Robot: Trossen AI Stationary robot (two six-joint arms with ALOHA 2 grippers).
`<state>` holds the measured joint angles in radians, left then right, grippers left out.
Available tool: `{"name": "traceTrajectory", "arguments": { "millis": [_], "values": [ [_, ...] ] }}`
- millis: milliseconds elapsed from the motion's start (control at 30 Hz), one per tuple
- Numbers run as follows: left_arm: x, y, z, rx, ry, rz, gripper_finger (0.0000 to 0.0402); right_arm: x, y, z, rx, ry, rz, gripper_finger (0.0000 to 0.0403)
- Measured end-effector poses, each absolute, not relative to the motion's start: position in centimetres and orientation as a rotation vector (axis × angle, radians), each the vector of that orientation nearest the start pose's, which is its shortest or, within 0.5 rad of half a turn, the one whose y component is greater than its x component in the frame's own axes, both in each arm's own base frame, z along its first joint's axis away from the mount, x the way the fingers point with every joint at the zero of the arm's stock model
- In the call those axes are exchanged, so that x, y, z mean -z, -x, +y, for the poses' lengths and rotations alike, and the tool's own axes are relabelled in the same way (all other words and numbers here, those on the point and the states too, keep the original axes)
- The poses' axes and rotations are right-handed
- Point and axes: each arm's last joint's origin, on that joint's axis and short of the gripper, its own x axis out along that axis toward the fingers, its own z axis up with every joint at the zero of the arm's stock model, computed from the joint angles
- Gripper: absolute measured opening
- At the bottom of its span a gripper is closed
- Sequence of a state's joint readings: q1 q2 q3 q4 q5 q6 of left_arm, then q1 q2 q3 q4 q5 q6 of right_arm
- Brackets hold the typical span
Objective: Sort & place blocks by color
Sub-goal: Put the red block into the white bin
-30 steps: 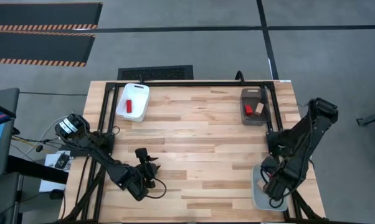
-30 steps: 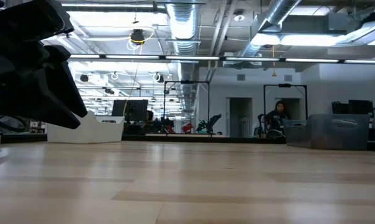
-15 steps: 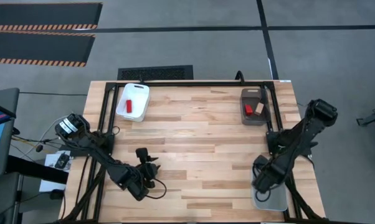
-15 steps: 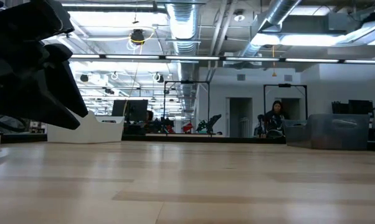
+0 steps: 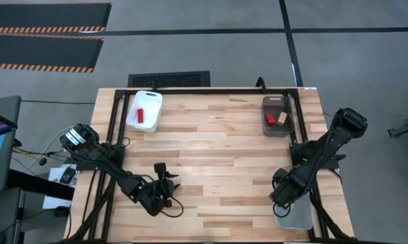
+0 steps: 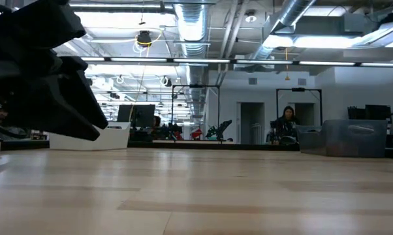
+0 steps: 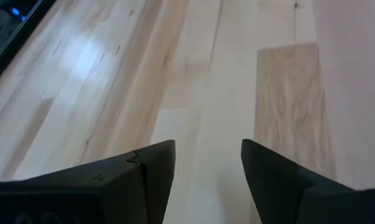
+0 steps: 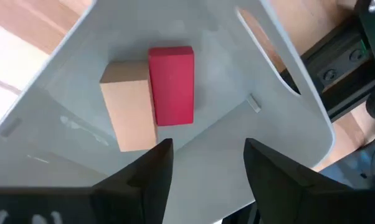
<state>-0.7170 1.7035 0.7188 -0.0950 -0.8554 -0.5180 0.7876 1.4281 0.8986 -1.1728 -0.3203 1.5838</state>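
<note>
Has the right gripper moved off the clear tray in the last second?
No. In the high view the right gripper has shifted only slightly leftward, and is still over the clear tray.

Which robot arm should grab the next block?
Probably the right. Its open end effector hangs just above the clear tray holding a red block and a wooden block. The left end effector sees only bare table.

One camera looks straight down on the whole table; another sits level with its top; two wrist cameras look closely downward.
</note>
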Motion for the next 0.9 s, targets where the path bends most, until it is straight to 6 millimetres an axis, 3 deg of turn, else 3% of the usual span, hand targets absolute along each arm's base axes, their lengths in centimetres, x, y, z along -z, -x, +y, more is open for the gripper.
{"name": "traceTrajectory", "arguments": {
  "millis": [400, 700, 900],
  "values": [
    [-11.8, -22.8, -17.0, -0.283, -0.297, 0.678, 0.0173, -20.8, -15.2, 15.5, 0.550, -0.560, 1.729, 0.0191],
    [-12.0, -22.0, -18.4, -0.197, -0.341, 0.664, 0.0173, -24.8, -18.4, 15.7, 0.387, -0.426, 1.398, 0.0180],
    [-13.1, -21.8, -20.1, -0.176, -0.407, 0.611, 0.0173, -25.8, -20.7, 15.6, 0.313, -0.334, 1.134, 0.0182]
  ]
}}
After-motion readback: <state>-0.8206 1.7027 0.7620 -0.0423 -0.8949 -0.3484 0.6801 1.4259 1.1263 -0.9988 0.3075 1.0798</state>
